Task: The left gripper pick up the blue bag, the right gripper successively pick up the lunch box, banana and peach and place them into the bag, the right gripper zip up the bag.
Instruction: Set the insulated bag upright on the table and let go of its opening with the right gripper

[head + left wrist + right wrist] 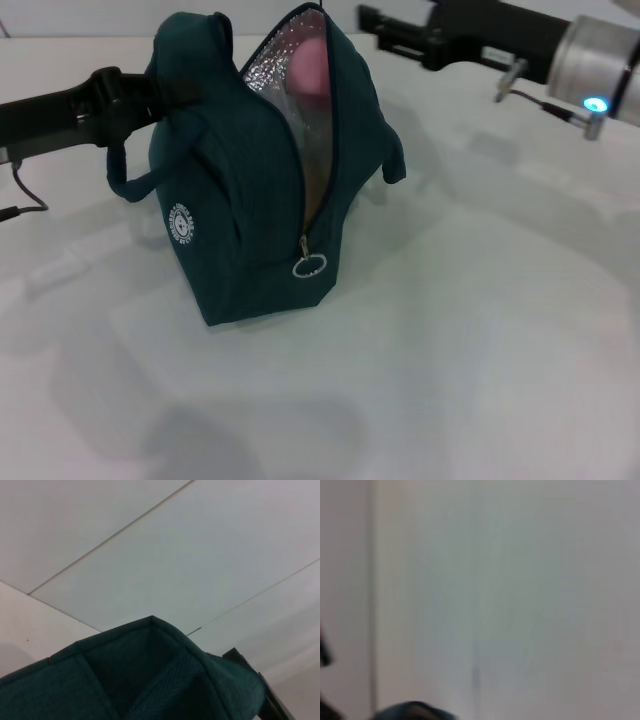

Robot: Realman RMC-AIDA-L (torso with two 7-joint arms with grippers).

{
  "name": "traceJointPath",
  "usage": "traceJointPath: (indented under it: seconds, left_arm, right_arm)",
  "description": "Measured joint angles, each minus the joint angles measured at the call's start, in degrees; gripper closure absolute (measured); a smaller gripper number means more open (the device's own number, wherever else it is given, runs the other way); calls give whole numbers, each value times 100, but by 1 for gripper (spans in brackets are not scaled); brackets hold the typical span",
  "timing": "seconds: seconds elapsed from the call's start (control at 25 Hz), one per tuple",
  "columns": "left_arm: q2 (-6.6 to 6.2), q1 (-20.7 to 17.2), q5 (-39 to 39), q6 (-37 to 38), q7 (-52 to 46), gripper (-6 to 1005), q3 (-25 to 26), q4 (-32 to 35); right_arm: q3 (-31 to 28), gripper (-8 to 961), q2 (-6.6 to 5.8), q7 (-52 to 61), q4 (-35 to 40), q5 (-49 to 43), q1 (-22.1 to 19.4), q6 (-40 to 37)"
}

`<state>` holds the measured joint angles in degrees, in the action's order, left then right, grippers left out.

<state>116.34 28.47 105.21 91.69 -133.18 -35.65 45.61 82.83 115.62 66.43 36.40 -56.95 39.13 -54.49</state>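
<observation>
— can you read anything here?
— there are two marks: a round white logo (181,224) on the side of the blue bag (240,230), low down, on the robot's left side of the zip, and a small white label on the right gripper.
— what does the logo say?
— can't tell. it looks like a ring of tiny letters around a small middle sign, but none of it can be read.
— anything in the wrist views?
— no letters or numbers there; the left wrist view shows only plain teal cloth of the bag.
</observation>
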Motion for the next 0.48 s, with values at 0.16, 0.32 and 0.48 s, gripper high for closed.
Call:
traceJointPath:
  seconds: [0.16, 0.32, 0.48]
  left_arm:
    - [-6, 0, 0, -45, 51, 942, 0, -45]
    - [-45, -9, 0, -64, 81, 942, 65, -136]
    - [-48, -31, 0, -64, 82, 942, 87, -140]
  right_arm:
    - [-342, 301, -33, -3, -155, -37, -294, 17]
    - [-324, 293, -53, -5, -219, -200, -530, -274]
    - [-310, 291, -41, -7, -114, -708, -809, -944]
